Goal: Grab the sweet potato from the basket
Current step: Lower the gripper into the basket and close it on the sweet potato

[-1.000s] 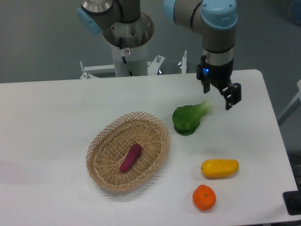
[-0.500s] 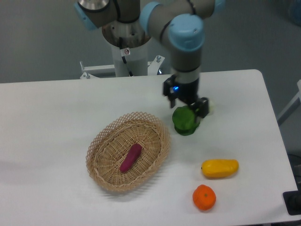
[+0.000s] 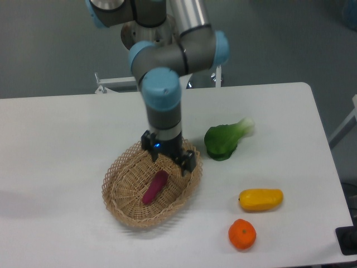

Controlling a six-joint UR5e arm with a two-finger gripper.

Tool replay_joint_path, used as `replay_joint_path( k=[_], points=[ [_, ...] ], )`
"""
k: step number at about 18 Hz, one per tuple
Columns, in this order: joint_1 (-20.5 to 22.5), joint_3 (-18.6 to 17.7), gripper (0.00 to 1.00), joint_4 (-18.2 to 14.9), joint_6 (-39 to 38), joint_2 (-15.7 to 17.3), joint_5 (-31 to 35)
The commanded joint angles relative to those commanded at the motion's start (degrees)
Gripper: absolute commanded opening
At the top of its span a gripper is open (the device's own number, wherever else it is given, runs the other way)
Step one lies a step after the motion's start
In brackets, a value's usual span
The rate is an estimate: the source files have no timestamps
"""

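White tabletop (image 3: 67, 139) fills most of the view, with a grey wall behind and the arm's pedestal at the far edge. We see the basket (image 3: 120, 176) sitting left of centre toward the near side, oval, with its long axis running from near left to far right. Inside it lies the sweet potato (image 3: 155, 187), slanted along that same axis on the woven floor, with its upper tip toward the gripper.

We note the gripper (image 3: 172, 161) hanging over the far right part of the basket, wrist pointing down. Its two dark fingers stand apart with nothing between them, one near the rim and one further left. The fingertips sit just beyond the upper tip of the sweet potato; whether they touch the wicker we cannot tell.

Around the basket: a green leafy vegetable (image 3: 224, 139) with a pale stalk lies to the right and farther back, near the basket rim but apart from it. A yellow fruit (image 3: 260, 199) lies well to the right on the near side, and an orange (image 3: 242, 234) sits just nearer than it, close to the table's front edge.

Bare table runs left of the basket and behind it. We see the right table edge running straight well beyond the yellow fruit.
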Motion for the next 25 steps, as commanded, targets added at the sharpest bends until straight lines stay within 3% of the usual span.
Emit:
replay_joint_path(
  k=[13,15,18,19,22,25],
  points=[
    [-1.41,0.00,1.00,4.83,0.62,-5.36,0.61],
    [-1.41,0.09,0.86,5.01,1.66,-5.45,1.49],
    [-1.41,0.17,0.45,5.01,2.99,-5.28,1.58],
    [-1.41,0.26,0.35,5.01,3.16,-5.19,1.58],
    [-1.41,0.70,0.23,5.01,3.69,-4.93,1.50],
    [-1.15,1.05,0.21,5.01,4.57,-4.40,1.58]
  ],
)
